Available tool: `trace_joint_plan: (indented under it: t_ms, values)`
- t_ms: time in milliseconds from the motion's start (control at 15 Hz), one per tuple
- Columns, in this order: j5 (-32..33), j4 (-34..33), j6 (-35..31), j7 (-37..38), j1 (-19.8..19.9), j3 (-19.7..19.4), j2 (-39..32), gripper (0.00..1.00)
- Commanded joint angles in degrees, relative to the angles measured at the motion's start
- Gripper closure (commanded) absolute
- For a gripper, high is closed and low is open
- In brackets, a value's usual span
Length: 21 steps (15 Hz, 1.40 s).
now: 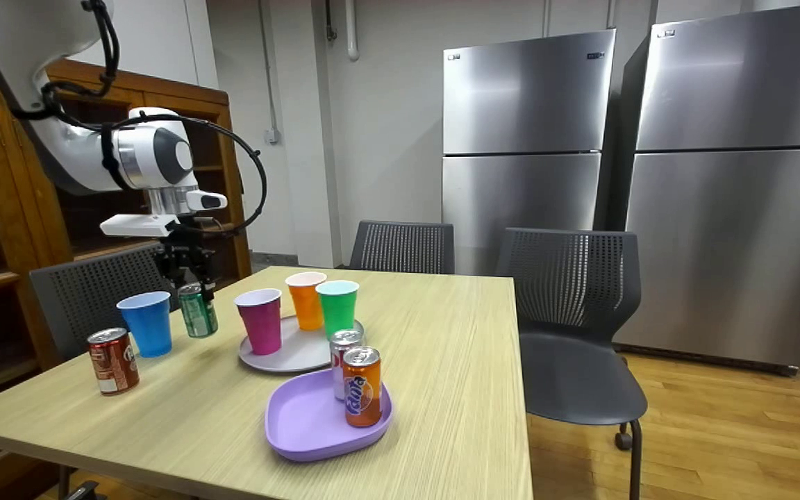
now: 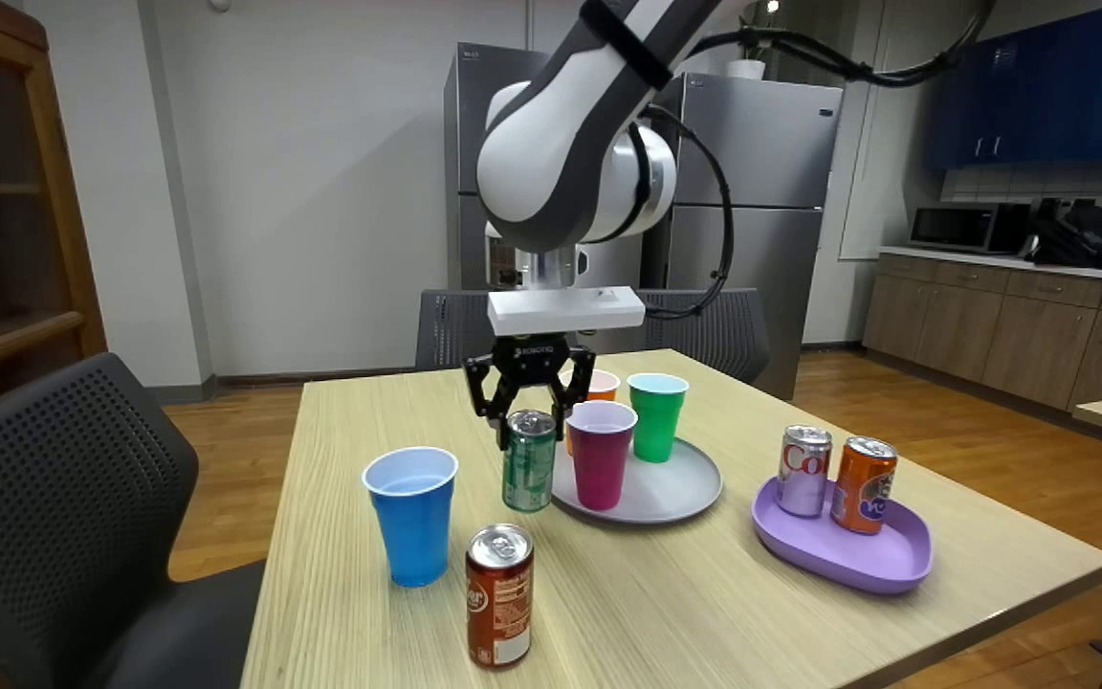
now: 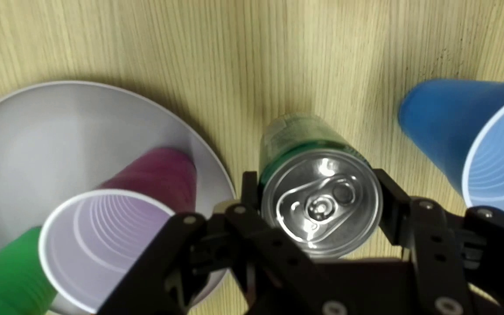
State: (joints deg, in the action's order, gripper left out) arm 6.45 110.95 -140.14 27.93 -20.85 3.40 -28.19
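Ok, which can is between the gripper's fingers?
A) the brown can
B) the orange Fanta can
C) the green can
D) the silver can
C: the wrist view shows the gripper closed on both sides of the green can, and both exterior views show it at the top of that same can.

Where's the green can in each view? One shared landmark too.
In an exterior view: green can, left third, below mid-height.
In an exterior view: green can, below centre.
In the wrist view: green can, right of centre.
Landmark: blue cup, left of the green can in both exterior views, right in the wrist view.
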Motion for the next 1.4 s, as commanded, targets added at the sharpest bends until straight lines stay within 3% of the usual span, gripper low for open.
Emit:
trace_joint_plan:
  t_ms: [0, 600, 1333]
  values:
    - [0.8, 11.3, -3.8, 2.0, -0.3, -0.7, 8.7, 0.62]
    - [1.3, 28.6, -9.6, 6.3, 2.5, -2.5, 19.1, 0.62]
    - [3.5, 37.4, -12.0, 12.6, 10.0, -5.9, 24.6, 0.62]
